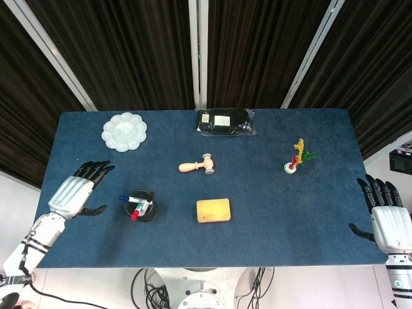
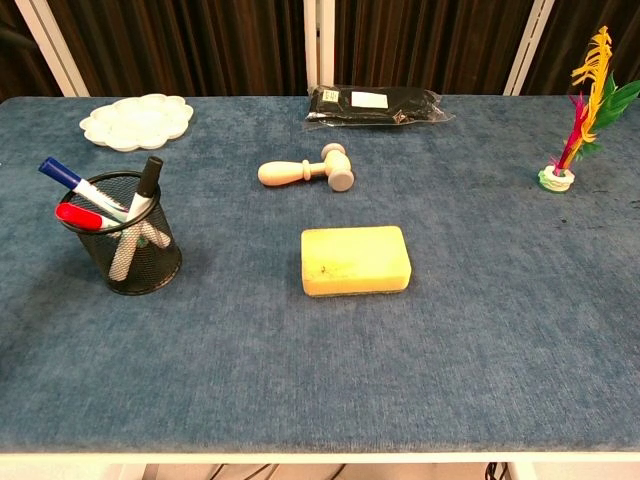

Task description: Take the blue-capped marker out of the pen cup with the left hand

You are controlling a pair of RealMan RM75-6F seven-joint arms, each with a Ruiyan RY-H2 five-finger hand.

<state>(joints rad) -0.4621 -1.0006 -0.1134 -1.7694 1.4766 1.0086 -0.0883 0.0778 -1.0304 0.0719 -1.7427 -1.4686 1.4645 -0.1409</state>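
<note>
You have even, bright overhead light in both views, with no glare on the matte blue table (image 1: 270,212). Shadows are soft and short: the pen cup (image 2: 130,240) throws a faint one toward 3 o'clock, and the sponge (image 2: 355,260) shows a thin dark line along its near edge. Both pictures are sharp throughout. The dark curtains at 12 o'clock stay underexposed, while the floor at 6 o'clock reads nearly white.

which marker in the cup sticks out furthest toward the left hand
The blue-capped marker. It leans out past the cup rim toward the left hand; the red-capped one lies lower across the rim, and the black-capped one stands nearly upright.
</note>
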